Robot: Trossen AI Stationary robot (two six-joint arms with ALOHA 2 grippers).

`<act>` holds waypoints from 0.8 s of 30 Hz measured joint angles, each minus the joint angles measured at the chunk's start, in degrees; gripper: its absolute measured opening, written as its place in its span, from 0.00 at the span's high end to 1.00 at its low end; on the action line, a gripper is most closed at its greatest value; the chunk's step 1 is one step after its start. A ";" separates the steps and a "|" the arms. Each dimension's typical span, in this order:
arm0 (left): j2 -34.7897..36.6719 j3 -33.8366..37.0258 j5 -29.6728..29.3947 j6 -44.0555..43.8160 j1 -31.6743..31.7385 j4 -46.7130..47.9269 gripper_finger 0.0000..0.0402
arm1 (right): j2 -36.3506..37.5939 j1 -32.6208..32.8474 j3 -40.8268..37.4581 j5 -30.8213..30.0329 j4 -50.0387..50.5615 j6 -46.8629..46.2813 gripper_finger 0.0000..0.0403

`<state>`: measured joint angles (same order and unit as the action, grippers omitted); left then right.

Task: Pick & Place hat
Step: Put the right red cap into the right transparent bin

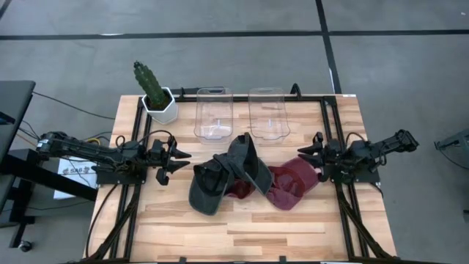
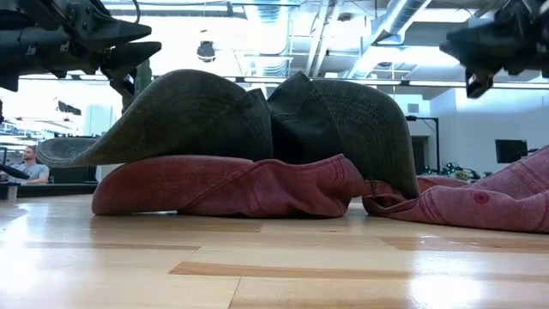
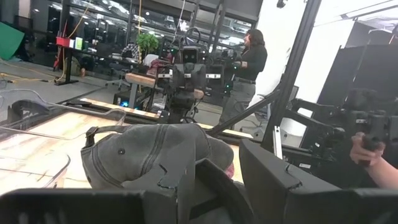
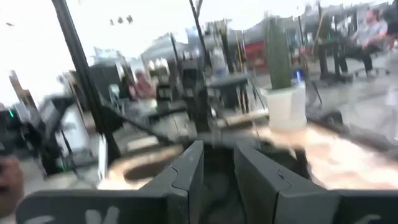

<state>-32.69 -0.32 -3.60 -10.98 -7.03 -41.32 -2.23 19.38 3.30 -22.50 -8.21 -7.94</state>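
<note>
While both arms hover high at the sides of the tabletop (image 1: 242, 231), no hat is yet held. At the left, the left gripper (image 1: 178, 163) is seen with its fingers parted and empty, just left of the dark hat (image 1: 223, 176). That hat is piled in the middle, over a red hat (image 1: 289, 185) spread to its right; two clear bins (image 1: 240, 111) stand at the far edge. At the right, the right gripper (image 1: 306, 156) is seen slightly parted, empty, beside the red hat. A brim or crown edge is best pinched, so that only one hat is lifted.
</note>
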 joint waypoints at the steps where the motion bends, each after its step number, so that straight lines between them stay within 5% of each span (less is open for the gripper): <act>1: 0.00 0.00 0.00 0.00 -0.02 -0.04 0.70 | 0.01 0.00 0.03 0.00 -1.77 0.61 0.80; 12: 0.02 0.00 0.00 0.00 0.00 -4.66 0.70 | 0.01 -0.39 0.19 0.01 -11.20 0.77 0.80; 24: -2.74 0.00 -1.09 -2.58 -0.90 -8.26 0.70 | -0.02 -0.76 0.27 -0.13 4.70 0.93 0.80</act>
<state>-35.43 -0.32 -4.69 -13.56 -7.93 -49.58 -2.25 18.61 3.57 -22.63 -3.52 -7.02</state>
